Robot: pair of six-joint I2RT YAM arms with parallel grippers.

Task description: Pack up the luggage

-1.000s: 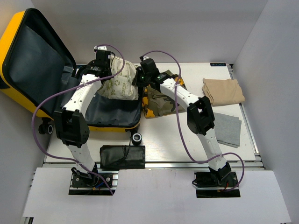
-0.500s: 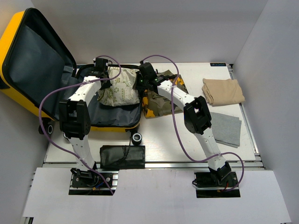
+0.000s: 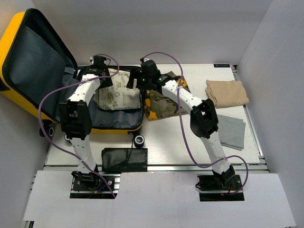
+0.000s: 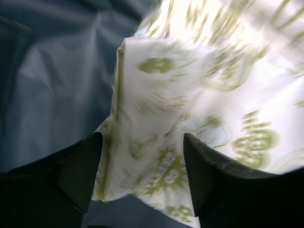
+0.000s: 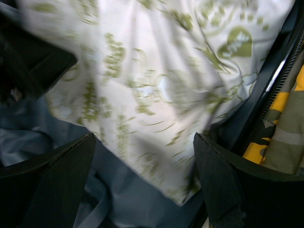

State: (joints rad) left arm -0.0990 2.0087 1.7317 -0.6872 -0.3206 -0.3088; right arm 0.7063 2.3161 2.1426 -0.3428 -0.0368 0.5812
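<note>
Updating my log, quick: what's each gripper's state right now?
Left gripper: open over the printed cloth, holding nothing.
Right gripper: open over the same cloth, holding nothing.

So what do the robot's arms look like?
Two thin white arms, the left arm and the right arm, each have chunky black joint blocks. A purple cable loops along each one. The left gripper and the right gripper each have two flat black fingers.

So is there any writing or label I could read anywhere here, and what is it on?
Nothing can be read.
Small dark sticker at the far edge of the table: too small.
Green print on the white cloth in the luggage: blurred, possibly lettering, unreadable.
</note>
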